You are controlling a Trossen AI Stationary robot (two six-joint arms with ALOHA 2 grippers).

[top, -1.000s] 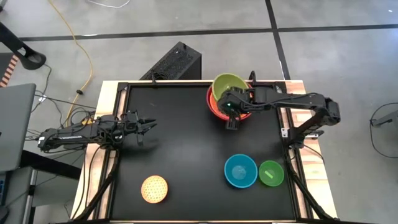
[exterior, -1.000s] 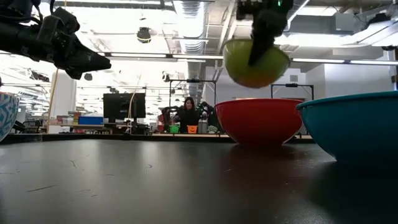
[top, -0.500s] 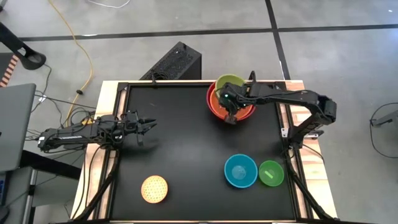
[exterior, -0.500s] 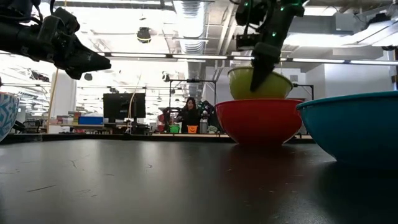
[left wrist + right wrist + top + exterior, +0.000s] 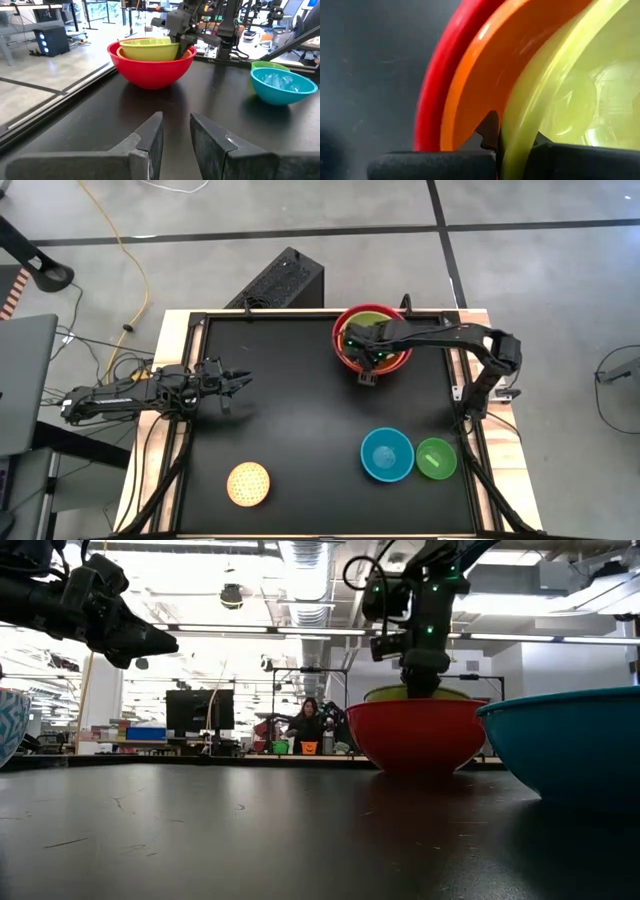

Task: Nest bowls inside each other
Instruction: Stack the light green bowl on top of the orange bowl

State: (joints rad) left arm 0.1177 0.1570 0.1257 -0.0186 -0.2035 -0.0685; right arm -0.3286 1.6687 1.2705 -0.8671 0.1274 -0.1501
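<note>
Upper centre of the high view, your right gripper [image 5: 368,360] pinches the rim of the lime green bowl [image 5: 372,321], which sits inside the orange bowl [image 5: 485,65] in the red bowl [image 5: 342,340]. Lower right lie the blue bowl [image 5: 387,454] and small green bowl [image 5: 436,458], touching. Your left gripper [image 5: 240,380] waits at middle left, fingers slightly spread.

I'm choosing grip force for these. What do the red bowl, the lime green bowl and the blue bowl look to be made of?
Red bowl: likely hard plastic, glossy, with light glinting on its smooth wall.
Lime green bowl: probably thin plastic; in the right wrist view its wall looks slightly see-through.
Blue bowl: seemingly the same smooth, shiny plastic, with bright reflections inside.
</note>
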